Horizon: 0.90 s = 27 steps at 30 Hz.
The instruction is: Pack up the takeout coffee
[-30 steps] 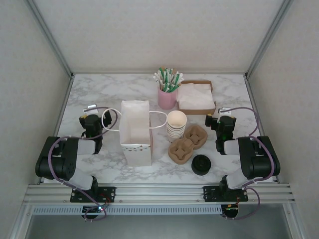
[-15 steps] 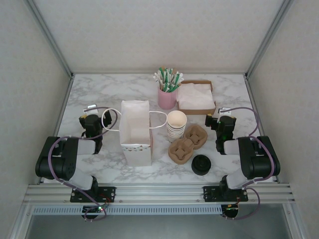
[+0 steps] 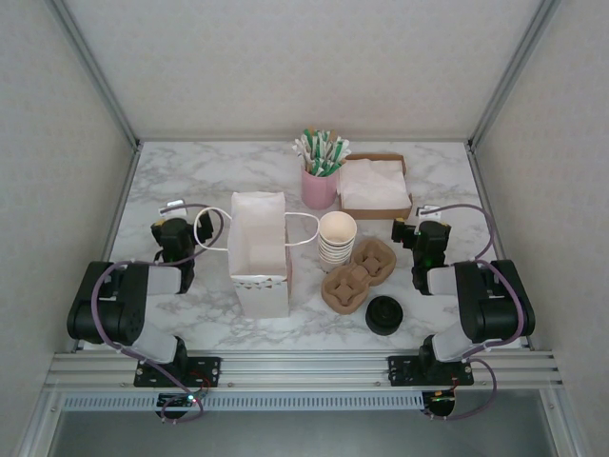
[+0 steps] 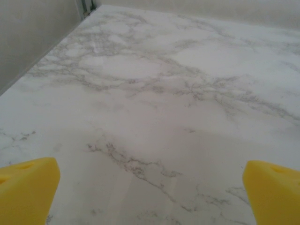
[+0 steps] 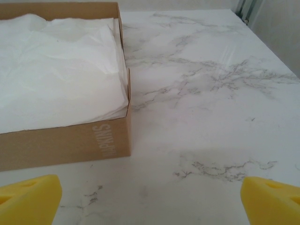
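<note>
Coffee first: where is it?

Near the front of the desk [image 3: 209, 176], right of centre, sits a round black lid [image 3: 384, 314]. From above I cannot tell whether a cup stands under it. It lies just in front of a brown pulp carrier with two joined cup wells. A stack of lidless cream cups [image 3: 337, 238] stands just behind it, and an open white paper bag [image 3: 257, 252] stands upright to their left.

And the arms?

Both rest low at the desk's sides, holding nothing. The right jaws stand wide, yellow pads [image 5: 28, 194] far apart, facing a cardboard napkin box [image 5: 65, 140]. The left jaws are equally wide, pads [image 4: 26, 187] over bare marble.

How should the first move go?

I'd judge the right arm [image 3: 476, 305] the nearer one. It should turn toward the lid, come down from straight above, straddle it evenly and close gently, so no paper gets crushed. Lift level, because the carrier sits close enough to be nudged.
</note>
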{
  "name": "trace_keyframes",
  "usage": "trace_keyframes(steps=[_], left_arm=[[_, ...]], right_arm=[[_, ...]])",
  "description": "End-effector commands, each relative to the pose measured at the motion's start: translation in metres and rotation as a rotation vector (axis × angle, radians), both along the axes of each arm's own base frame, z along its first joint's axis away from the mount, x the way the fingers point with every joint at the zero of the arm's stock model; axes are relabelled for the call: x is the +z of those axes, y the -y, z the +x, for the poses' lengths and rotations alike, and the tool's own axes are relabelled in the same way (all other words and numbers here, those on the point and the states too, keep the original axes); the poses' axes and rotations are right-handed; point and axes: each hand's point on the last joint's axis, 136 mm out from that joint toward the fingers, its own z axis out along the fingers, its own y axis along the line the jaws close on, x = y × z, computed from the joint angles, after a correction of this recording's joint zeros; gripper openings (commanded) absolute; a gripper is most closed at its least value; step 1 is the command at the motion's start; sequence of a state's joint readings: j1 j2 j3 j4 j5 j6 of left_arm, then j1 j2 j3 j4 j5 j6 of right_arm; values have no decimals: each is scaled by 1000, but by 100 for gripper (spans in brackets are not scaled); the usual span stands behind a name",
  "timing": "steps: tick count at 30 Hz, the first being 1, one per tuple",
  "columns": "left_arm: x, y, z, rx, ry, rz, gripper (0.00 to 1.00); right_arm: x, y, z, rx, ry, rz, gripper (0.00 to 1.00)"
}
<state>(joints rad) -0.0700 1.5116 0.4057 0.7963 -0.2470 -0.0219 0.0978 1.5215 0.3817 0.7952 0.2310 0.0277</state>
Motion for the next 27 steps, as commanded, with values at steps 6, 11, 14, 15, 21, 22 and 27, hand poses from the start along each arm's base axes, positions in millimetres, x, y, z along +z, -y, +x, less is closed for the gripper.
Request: trace_keyframes(steps=[6,11,14,15,21,22,27], left_arm=[[94,-12,-16,71,15,-42,100],[160,-62,-75,424,32,-99,100],[191,-84,-121,604,24,-132,100],[194,-81,-125,568,-4,-116,100],[186,-52,-148,431,-27,-294,100],[191,-49,-155,421,-28,-327,100],[238,3,-156,144,18,-539,96]], right_arm=[[52,15,-10,-125,-113,56,99],[84,31,-48,-318,-191,197,99],[102,47,-84,-528,-246,320,99],[108,42,-89,-520,-274,351,99],[148,2,-105,-342,-375,494,99],[156,-4,-109,-308,-373,520,99],[181,-30,-130,-201,-360,682,99]])
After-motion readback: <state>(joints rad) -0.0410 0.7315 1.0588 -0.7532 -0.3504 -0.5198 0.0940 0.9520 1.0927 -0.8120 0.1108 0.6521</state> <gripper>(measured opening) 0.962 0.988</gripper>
